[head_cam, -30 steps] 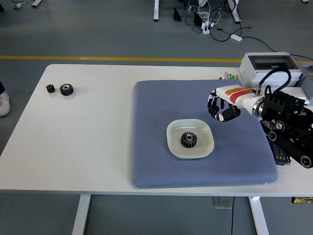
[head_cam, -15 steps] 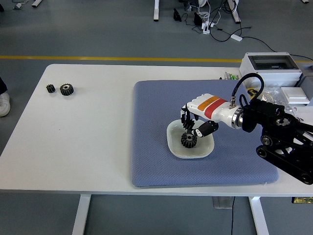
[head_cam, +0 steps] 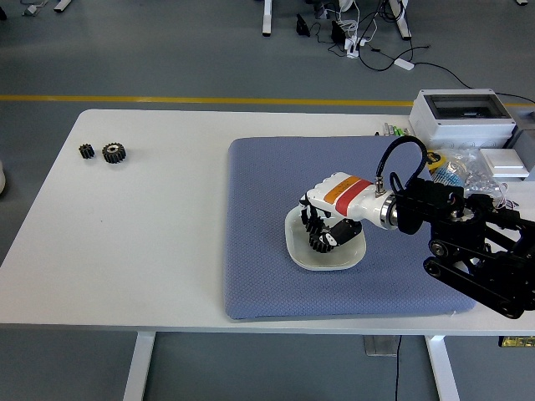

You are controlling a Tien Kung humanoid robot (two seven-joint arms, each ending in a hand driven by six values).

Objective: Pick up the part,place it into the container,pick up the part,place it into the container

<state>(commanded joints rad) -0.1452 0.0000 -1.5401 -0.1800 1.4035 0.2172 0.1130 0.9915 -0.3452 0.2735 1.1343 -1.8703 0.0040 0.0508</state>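
Head view of a white desk (head_cam: 150,251) carrying a blue mat (head_cam: 267,267). A shallow white dish (head_cam: 294,251) rests near the mat's centre, and a black gear (head_cam: 318,242) lies inside it, largely covered by the right hand (head_cam: 322,227). The hand reaches in from the right with its fingers curled down around the gear; whether they actually grip it or only surround it cannot be told from this angle. The left hand is out of view. Two further gears, a small one (head_cam: 86,150) and a larger one (head_cam: 114,152), sit just beside each other near the desk's far left corner, well apart from the dish. A grey box (head_cam: 460,113) stands at the far right edge.

Risks, as judged here: the fingertips work close to the dish rim, so a closing or lifting motion could tip or drag the light dish across the mat. A partial hold on the toothed edge could let the gear slip and roll. The remaining gears lie far from this arm's side, which may strain its reach.
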